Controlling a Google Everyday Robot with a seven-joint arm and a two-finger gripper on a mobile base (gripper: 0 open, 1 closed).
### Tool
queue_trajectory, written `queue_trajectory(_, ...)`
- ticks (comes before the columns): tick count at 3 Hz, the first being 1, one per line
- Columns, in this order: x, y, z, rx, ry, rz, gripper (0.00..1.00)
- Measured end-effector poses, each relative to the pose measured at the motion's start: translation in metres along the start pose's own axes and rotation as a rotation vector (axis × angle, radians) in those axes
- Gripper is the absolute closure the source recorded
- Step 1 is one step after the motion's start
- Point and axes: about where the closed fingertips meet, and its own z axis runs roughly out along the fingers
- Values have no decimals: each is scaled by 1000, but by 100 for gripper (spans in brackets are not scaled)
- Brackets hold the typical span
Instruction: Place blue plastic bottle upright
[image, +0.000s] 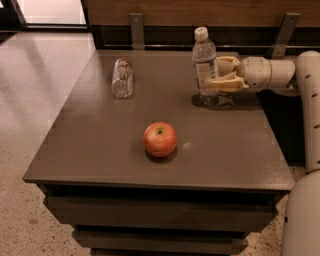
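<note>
The blue plastic bottle, clear with a white cap and a pale printed label, stands upright at the back right of the dark table. Its base is at or just above the tabletop, over its shadow. My gripper reaches in from the right at the height of the bottle's lower half. Its tan fingers close on the bottle from both sides.
A label-less crinkled clear bottle lies on its side at the back left. A red apple sits near the table's middle front. My white arm runs along the right edge. A wooden wall panel with metal brackets stands behind the table.
</note>
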Motion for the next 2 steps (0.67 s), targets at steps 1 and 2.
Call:
queue_trajectory(1,5,0,-6,14,-21,-6,100)
queue_trajectory(2,9,0,-9,21,-31,-6,100)
